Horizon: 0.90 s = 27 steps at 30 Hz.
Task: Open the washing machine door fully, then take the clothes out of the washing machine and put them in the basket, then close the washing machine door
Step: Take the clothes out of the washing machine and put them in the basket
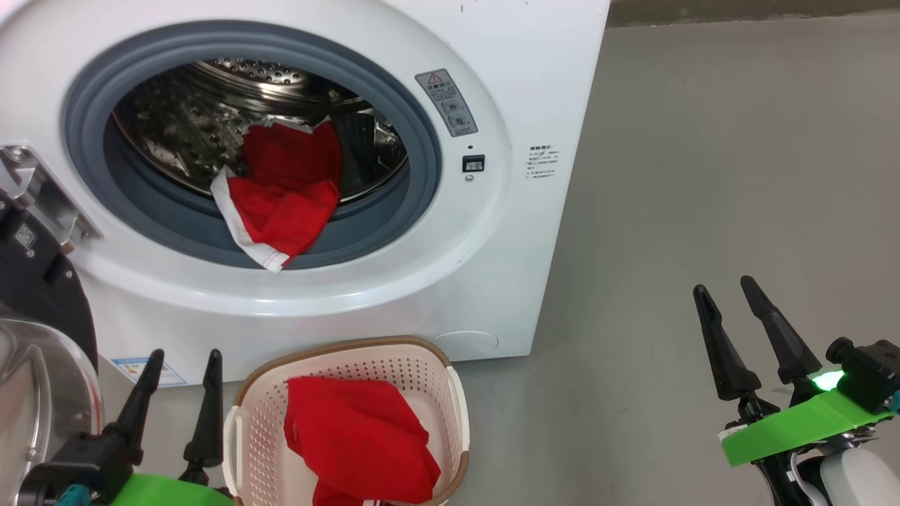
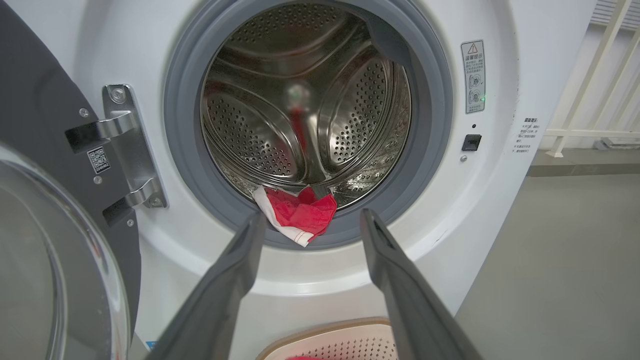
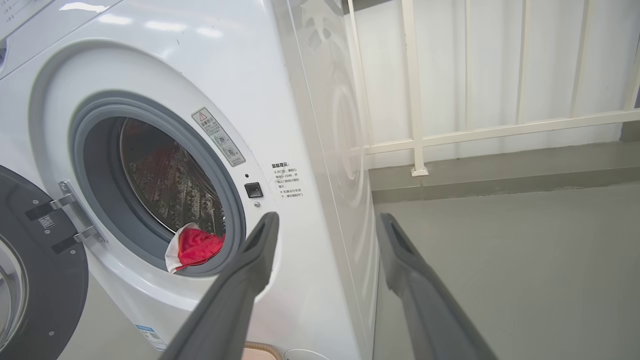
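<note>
At three o'clock of the washing machine (image 1: 548,84), bare floor (image 1: 703,176) is spreading around our right pincer (image 1: 724,287); the washing machine door (image 1: 42,281) is standing wide at nine. We are holding both pincers apart, empty. Red clothes (image 1: 288,204) are hanging from the drum at one o'clock of our left pincer (image 1: 185,357), more in the basket (image 1: 264,414) beside it.

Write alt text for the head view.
A white washing machine stands open, one red garment spilling over its grey gasket and a second red garment lying in the cream basket before it. The black door is swung open at left; the left gripper and right gripper sit open and empty at the bottom corners.
</note>
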### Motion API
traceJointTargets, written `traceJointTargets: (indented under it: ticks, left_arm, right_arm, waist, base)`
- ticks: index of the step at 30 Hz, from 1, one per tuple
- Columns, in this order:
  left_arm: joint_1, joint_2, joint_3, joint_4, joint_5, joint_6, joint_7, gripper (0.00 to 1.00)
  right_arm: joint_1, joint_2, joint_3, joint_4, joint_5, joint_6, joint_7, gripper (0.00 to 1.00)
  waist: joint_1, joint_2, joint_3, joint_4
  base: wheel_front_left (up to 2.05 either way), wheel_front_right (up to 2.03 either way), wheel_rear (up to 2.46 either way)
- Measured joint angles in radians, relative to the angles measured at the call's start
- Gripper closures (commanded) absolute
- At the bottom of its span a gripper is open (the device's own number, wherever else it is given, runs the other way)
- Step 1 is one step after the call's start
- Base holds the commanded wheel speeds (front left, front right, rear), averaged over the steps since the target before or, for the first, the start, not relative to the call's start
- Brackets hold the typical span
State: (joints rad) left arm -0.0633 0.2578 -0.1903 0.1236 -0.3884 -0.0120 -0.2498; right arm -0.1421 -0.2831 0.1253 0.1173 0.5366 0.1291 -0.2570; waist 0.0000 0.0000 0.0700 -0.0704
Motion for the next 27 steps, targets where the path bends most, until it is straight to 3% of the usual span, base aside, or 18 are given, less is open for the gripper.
traceJointTargets:
  ticks: [27]
  left_arm:
    - [-0.003, 0.010, -0.009, 0.005, -0.003, 0.009, 0.006, 0.00]
  right_arm:
    - [0.000, -0.007, 0.015, 0.000, 0.000, 0.000, 0.000, 0.00]
  waist:
    - [0.0000, 0.0000, 0.015, -0.008]
  base:
    - [0.00, 0.00, 0.00]
